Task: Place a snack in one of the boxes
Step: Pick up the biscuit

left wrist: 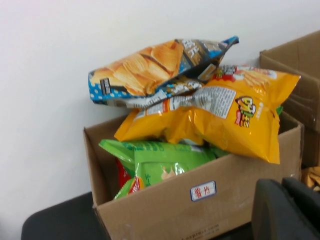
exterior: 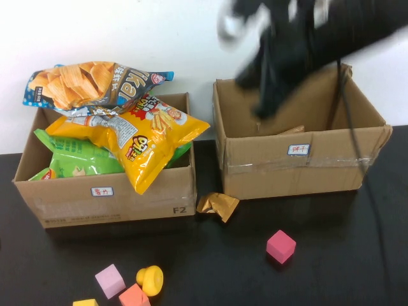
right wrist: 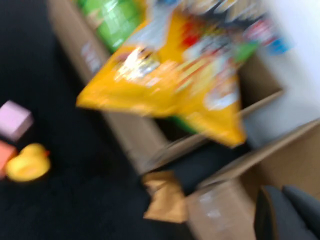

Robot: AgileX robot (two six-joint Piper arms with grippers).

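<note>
The left cardboard box (exterior: 102, 204) is piled with chip bags: a yellow one (exterior: 143, 137), a green one (exterior: 76, 156) and a blue-orange one (exterior: 89, 86) on top. The right box (exterior: 293, 172) is nearly empty, with something tan (exterior: 292, 131) inside. A small gold snack packet (exterior: 218, 205) lies on the black table between the boxes. My right gripper (exterior: 264, 105), blurred by motion, hangs above the right box's left side; its wrist view shows it (right wrist: 285, 215) shut and empty. My left gripper (left wrist: 285, 210) is shut and empty, high in front of the left box (left wrist: 165, 220).
Toy blocks lie on the table's near side: a pink cube (exterior: 280, 246), a lilac cube (exterior: 109, 280), an orange block (exterior: 134, 296) and a yellow duck (exterior: 150, 279). A white wall stands behind the boxes.
</note>
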